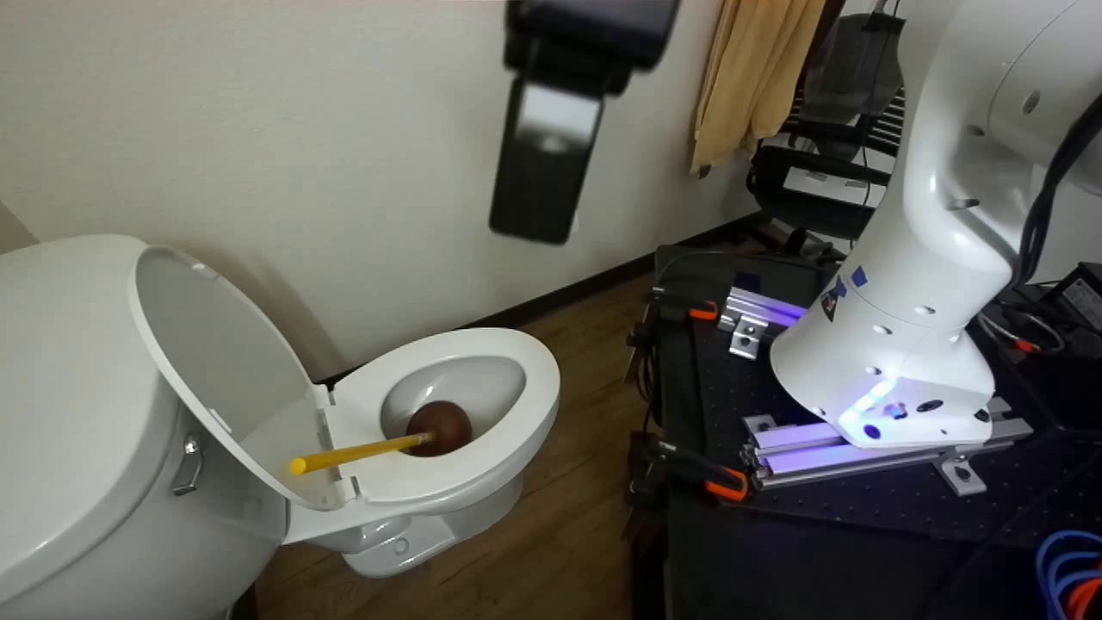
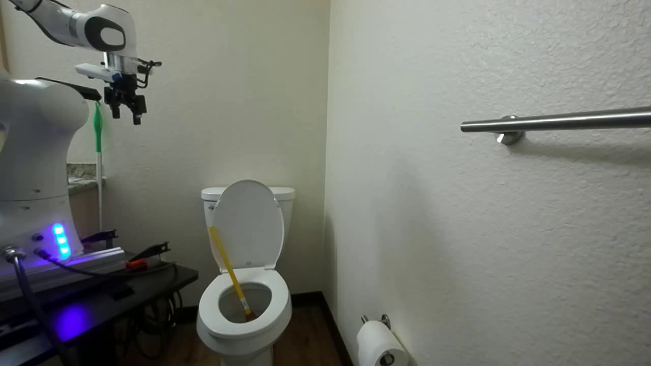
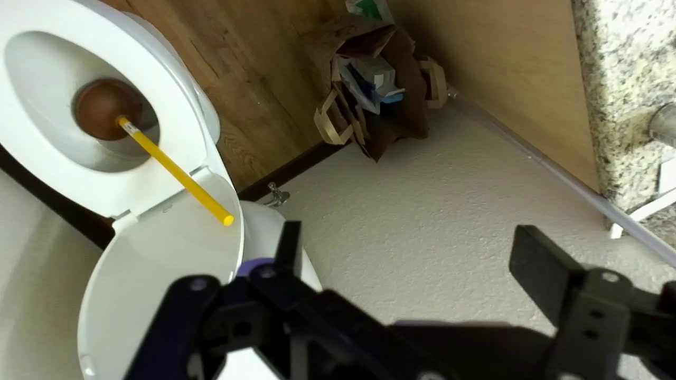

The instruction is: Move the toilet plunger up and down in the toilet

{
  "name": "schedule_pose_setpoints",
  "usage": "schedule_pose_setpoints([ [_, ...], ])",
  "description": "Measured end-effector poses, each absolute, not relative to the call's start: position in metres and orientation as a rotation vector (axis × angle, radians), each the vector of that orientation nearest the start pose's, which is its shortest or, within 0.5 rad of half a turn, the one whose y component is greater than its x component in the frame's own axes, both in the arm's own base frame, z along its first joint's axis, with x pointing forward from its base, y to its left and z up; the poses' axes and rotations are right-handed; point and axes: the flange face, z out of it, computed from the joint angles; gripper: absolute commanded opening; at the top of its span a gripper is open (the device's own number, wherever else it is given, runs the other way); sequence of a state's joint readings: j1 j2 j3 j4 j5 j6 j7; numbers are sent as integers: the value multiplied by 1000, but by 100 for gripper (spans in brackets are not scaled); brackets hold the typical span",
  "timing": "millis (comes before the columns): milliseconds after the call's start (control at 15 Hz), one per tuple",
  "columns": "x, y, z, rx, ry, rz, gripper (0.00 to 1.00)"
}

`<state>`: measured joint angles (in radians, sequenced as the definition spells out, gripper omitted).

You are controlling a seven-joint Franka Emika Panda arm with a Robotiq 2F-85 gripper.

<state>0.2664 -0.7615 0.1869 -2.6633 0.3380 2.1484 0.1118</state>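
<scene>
Pincer [image 3: 409, 254] is spread wide and holds nothing; therefore the toilet plunger [image 3: 153, 150] leans by itself, cup [image 3: 100, 108] down inside the toilet [image 1: 486, 383], handle [image 1: 360, 452] tilted toward the raised lid [image 2: 249, 223], probably supported by the seat [image 1: 482, 342].

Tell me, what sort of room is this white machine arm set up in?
Most likely a bathroom. The clues are a white toilet, a toilet plunger leaning in it with the cup end down, and a roll of toilet paper. I can't tell whether it belongs to a home.
</scene>
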Motion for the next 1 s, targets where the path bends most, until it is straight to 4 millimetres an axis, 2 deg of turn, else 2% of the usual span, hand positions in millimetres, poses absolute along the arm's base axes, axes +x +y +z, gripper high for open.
schedule_pose_setpoints([
  [400, 310, 169, 480, -2878, -196, -248, 100],
  [467, 314, 167, 473, -2894, -183, -255, 100],
  [533, 323, 162, 459, -2923, -174, -285, 100],
  [733, 349, 153, 400, -3011, -166, -341, 100],
  [1000, 379, 154, 331, -3042, -147, -357, 100],
])
